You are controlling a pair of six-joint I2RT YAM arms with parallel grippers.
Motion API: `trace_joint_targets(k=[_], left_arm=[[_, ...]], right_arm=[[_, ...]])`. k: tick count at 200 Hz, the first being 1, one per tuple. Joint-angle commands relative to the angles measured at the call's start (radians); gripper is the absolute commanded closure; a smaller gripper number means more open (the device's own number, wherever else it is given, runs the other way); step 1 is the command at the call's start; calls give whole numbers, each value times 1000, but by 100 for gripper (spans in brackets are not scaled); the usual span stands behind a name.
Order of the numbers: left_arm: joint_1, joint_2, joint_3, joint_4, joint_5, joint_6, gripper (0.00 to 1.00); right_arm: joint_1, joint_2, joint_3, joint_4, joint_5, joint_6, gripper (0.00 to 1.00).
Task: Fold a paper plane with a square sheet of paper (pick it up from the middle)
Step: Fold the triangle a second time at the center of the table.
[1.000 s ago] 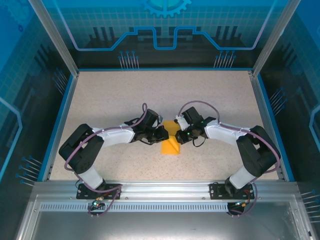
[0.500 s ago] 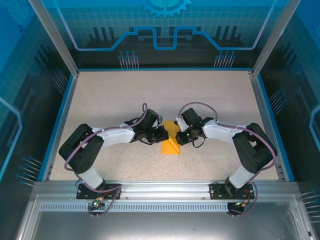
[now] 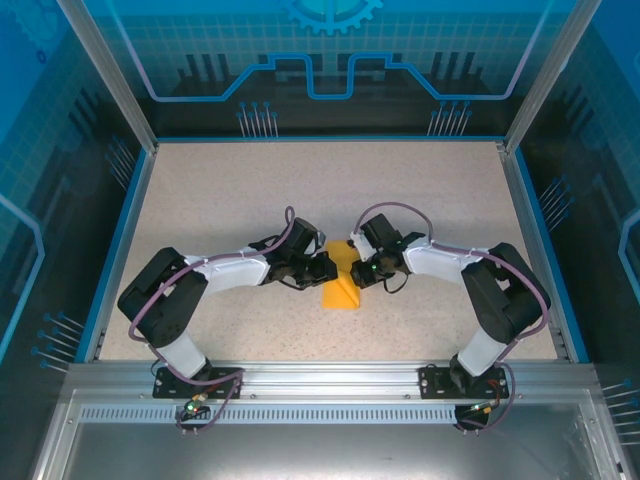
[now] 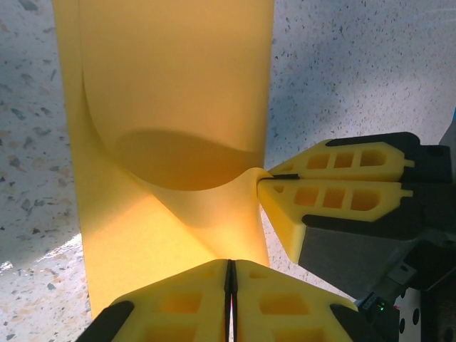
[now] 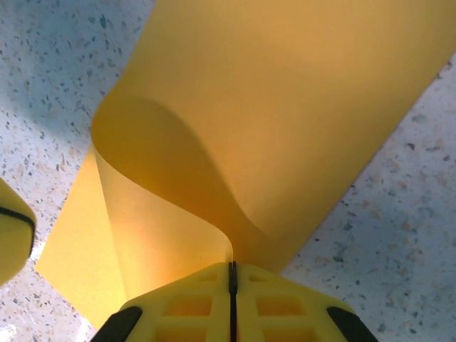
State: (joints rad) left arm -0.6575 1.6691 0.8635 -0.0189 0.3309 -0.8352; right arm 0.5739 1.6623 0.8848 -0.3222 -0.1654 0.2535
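Left wrist cam: L gripper [image 4: 230,281] is hovering by sheet, R gripper [image 5: 231,276] clamping one edge, mid table [image 3: 200,200]. Sheet's bowing over, so probs worth lining edges up before creasing, w/o tugging.

1. Table top [image 3: 230,190]: flat, pale beige, flecked with dark specks like stone; soft shadows, even light.
2. Blue rim [image 3: 118,250]: narrow edging along the left, far and right sides of the table top.
3. Aluminium rail [image 3: 330,375]: runs across the near edge, slotted.
4. Grey metal shelf [image 3: 300,445]: below the rail, smooth, dull sheen.
5. Back panel [image 3: 330,60]: translucent blue, fine grid, pale circuit-style lines, part of a gear emblem [image 3: 332,12] at top centre.
6. Side panels, left [image 3: 50,200] and right [image 3: 600,200]: same blue pattern.
7. Two silver corner posts [image 3: 105,75], [image 3: 555,75]: leaning outward towards the top.
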Motion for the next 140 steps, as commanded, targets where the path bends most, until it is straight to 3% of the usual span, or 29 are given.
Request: trace_joint_targets(k=[1, 140], left_arm=[[-9, 10, 31, -17, 25, 20, 89], [-11, 23, 38, -20, 33, 9, 91]], right_arm=[[-17, -21, 19, -9, -19, 1, 92], [-17, 37, 19, -15, 12, 6, 92]])
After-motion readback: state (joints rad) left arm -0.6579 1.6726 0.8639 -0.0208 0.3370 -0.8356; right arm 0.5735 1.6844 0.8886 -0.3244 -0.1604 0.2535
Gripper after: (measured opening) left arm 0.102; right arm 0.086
